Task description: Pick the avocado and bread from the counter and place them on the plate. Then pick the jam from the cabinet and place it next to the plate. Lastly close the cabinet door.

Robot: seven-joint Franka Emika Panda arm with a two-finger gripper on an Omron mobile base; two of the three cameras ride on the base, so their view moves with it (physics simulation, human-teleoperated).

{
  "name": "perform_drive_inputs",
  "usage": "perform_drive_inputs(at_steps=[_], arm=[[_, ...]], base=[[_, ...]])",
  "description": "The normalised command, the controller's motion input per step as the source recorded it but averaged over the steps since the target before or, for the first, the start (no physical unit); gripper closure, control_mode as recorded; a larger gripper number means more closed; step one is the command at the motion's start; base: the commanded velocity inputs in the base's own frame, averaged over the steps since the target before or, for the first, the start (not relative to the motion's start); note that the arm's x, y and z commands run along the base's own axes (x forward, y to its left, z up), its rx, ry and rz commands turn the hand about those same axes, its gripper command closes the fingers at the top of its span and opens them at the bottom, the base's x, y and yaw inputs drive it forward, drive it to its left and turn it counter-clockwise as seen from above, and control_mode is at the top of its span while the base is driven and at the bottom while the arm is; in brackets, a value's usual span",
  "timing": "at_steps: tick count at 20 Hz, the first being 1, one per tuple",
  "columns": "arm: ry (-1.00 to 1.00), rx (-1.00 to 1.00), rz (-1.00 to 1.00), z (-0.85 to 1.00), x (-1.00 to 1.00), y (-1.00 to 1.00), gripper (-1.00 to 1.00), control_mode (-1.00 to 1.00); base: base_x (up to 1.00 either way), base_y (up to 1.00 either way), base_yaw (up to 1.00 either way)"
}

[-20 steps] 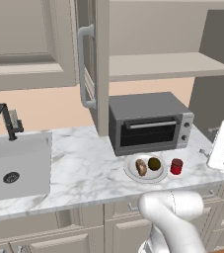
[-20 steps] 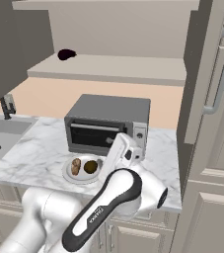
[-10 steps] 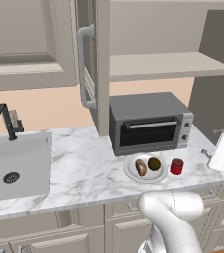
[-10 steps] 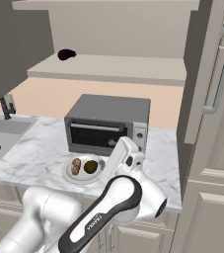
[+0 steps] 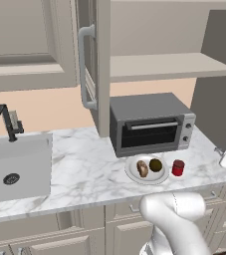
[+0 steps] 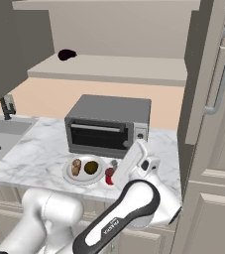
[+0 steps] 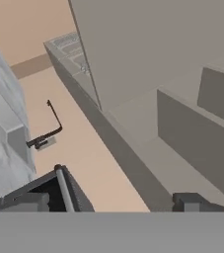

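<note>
Jaws wide and empty, we are backing away from the jam (image 5: 178, 167) beside the plate (image 5: 132, 172); the cabinet door (image 5: 97, 69) is next.

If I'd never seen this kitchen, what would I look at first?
Probably the white plate on the marble counter, with the bread and avocado on it and the red jam jar right beside it. Behind them sits a grey toaster oven, and above, the cabinet door hangs open.

peach wall (image 5: 50, 107), grey toaster oven (image 5: 149, 122), sink (image 5: 15, 167)
</note>
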Motion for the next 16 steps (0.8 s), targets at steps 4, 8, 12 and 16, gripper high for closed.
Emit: perform_drive_inputs(at_steps=[4,8,12,16], arm=[[-0.04,0.04,0.0,0.18,-0.11,-0.46,-1.0,-1.0],[-0.06,0.03,0.0,0.15,-0.23,-0.46,-1.0,-1.0],[-0.09,0.04,0.0,0.16,-0.33,-0.5,-1.0,-1.0],[-0.12,0.05,0.0,0.2,-0.41,-0.51,-1.0,-1.0]], base=[[0.0,0.0,0.0],[0.0,0.0,0.0],[0.0,0.0,0.0],[0.0,0.0,0.0]])
